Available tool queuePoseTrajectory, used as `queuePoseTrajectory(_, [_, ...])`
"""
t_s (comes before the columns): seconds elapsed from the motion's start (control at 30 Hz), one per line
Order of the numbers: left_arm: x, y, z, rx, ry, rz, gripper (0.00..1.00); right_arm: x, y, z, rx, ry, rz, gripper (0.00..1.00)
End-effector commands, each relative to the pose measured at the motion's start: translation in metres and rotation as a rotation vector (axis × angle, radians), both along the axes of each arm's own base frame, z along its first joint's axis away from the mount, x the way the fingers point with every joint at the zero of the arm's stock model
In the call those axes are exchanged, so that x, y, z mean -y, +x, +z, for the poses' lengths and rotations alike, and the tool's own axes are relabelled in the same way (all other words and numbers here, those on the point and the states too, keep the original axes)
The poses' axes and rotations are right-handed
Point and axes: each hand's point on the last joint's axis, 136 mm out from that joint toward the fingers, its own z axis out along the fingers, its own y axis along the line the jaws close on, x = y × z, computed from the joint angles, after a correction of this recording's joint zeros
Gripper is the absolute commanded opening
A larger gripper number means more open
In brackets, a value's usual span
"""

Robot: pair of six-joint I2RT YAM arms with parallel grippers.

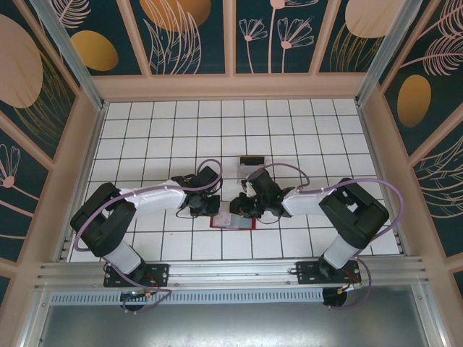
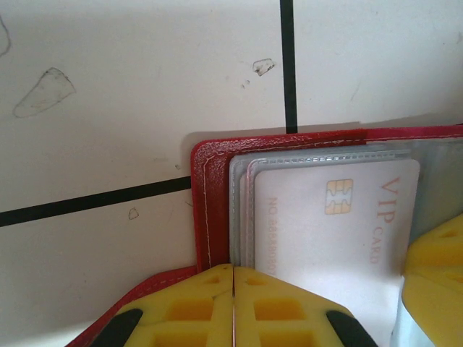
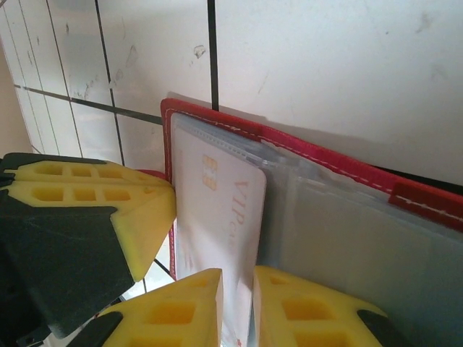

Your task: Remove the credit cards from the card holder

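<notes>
My left gripper (image 2: 233, 311) is pinching the wallet (image 2: 204, 210) at its edge, anchoring it. My right gripper (image 3: 237, 311) is straddling the card (image 3: 217, 217), grip unclear; pulling straight out seems best.

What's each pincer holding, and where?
Left pincer: shut on card holder's red cover edge. Right pincer: VIP card's near end sits between its jaws; firm grip unclear.

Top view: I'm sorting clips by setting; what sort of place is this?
Probably a robot test booth: a white gridded tabletop, flower-painted wall panels, and a left arm and right arm bolted to a metal rail.
</notes>
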Motion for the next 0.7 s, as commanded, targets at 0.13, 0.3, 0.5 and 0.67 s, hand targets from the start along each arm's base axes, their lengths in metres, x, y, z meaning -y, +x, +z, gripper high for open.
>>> queuePoseTrajectory(0.13, [-0.0085, -0.0166, -0.0245, -0.060, 0.066, -0.031, 0.08, 0.0064, -0.0012, -0.0069, -0.011, -0.058, -0.010, 0.19])
queuePoseTrajectory(0.3, [-0.0085, -0.0170, -0.0247, -0.062, 0.066, -0.030, 0.09, 0.0101, -0.0001, -0.0056, -0.003, -0.082, -0.019, 0.18])
queuePoseTrajectory(0.5, [-0.0081, -0.0169, -0.0250, -0.064, 0.066, -0.032, 0.08, 0.0101, 0.0004, -0.0020, 0.005, -0.082, -0.017, 0.16])
queuePoseTrajectory(0.67, [-0.0077, -0.0166, -0.0251, -0.065, 0.068, -0.032, 0.08, 0.0099, -0.0005, -0.0073, -0.006, -0.089, -0.013, 0.14])
